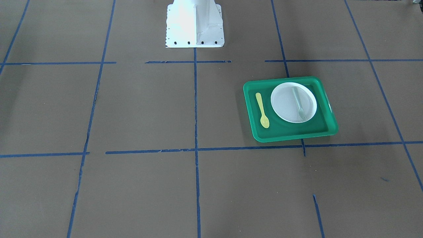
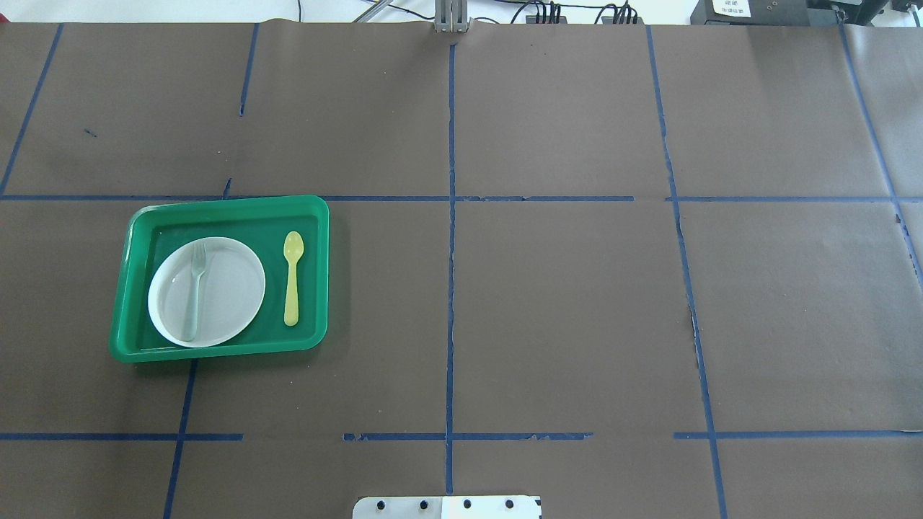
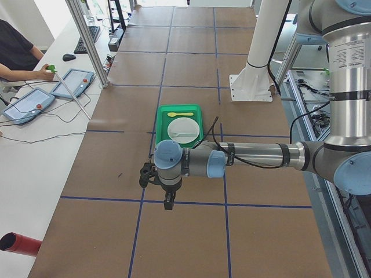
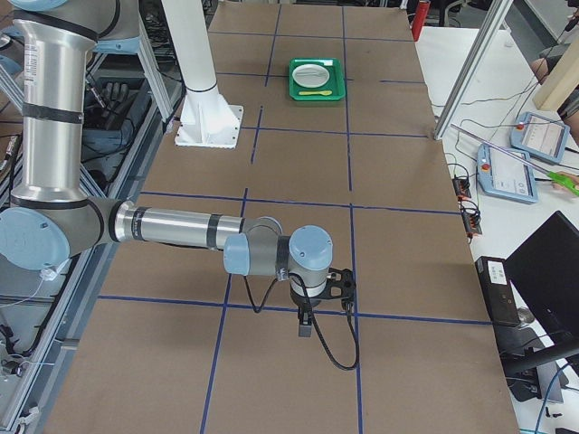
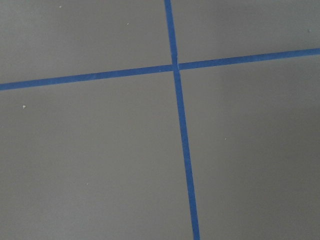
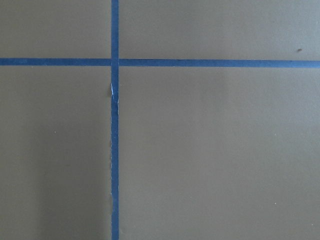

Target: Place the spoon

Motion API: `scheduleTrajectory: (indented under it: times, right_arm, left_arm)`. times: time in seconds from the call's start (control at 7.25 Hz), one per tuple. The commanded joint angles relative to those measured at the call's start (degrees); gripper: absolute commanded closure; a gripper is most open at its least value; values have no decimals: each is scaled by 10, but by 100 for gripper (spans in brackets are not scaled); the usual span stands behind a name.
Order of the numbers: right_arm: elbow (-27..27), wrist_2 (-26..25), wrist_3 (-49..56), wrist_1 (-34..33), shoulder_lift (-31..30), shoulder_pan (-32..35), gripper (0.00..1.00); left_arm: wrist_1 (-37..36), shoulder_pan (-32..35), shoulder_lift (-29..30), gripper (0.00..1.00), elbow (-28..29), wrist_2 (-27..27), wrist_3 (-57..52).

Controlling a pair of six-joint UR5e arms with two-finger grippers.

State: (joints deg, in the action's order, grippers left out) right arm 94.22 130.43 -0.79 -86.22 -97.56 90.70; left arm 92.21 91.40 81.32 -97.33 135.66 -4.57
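the left pincer point(image 3: 168, 201) hangs over the counter point(image 3: 191, 237); i cannot tell if it is apart or together. past it the yellow spoon point(image 2: 292, 280) lies flat in the green tray point(image 2: 231, 202), just beside the white plate point(image 2: 234, 285). far off, the right pincer point(image 4: 306, 327) is just as hard to tell. the job looks done.

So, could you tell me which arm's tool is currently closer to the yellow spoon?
Left. The left tool hangs a little beyond the tray holding the spoon; the right tool is far off, toward the table's other end.
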Motion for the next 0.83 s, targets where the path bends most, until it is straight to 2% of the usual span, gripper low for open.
scheduleTrajectory:
  times: [0.0,0.69]
  right_arm:
    - [0,0,0,0,0,0,0]
    - [0,0,0,0,0,0,0]
  left_arm:
    - [-36,9,-4,0,-6,-1,-2]
    - [-39,18,4,0,-8,-2,-2]
